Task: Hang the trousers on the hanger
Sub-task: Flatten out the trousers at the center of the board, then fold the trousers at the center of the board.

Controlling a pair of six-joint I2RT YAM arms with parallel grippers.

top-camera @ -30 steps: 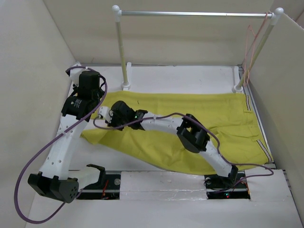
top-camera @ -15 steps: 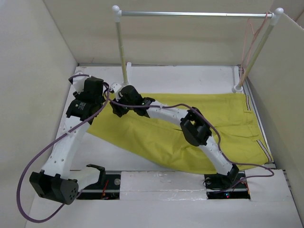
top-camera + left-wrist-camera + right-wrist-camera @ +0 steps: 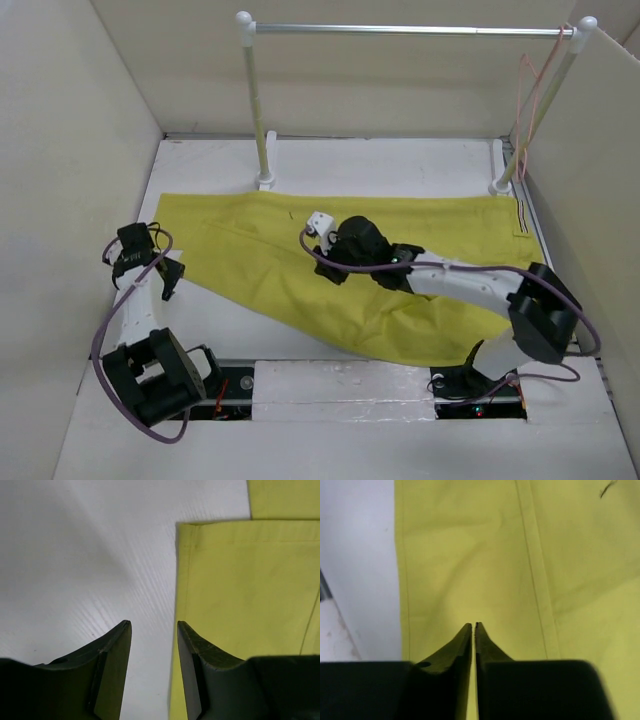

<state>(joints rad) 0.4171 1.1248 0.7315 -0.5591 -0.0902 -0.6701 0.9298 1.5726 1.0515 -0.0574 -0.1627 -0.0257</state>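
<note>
1. While the trousers [image 3: 430, 240] lie spread flat on the table [image 3: 350, 160], their leg hems point to the left edge and their waistband, with its thin striped trim, lies along the right edge.
2. The far side of the yellow cloth runs straight, just beside the two post feet near the far edge. Its near side slants from the left edge down toward the near right corner.
3. The hanger [image 3: 527, 100], a thin pale pink loop, hangs at the right end of the silver rail, above the far right corner. It is clear of the trousers and of both arms.
4. The right gripper [image 3: 473, 627] is over the middle of the cloth, beside a long stitched seam, and its claw is pressed together with only a hairline between the fingers. No fold of cloth shows between them, and whether the tips touch the cloth cannot be told.
5. The left gripper [image 3: 152, 625] is at the left edge of the table by the hem corner of a leg, and its claw is spread with nothing in it. In the wrist view one finger is over bare white table and the other is over the border of the yellow cloth.
6. The stand [image 3: 400, 29] rises along the far edge, two white posts carrying the rail.
7. Purple cables [image 3: 100, 330] loop along both arms, and plain beige walls [image 3: 70, 120] close in the table on the left, far and right sides.
</note>
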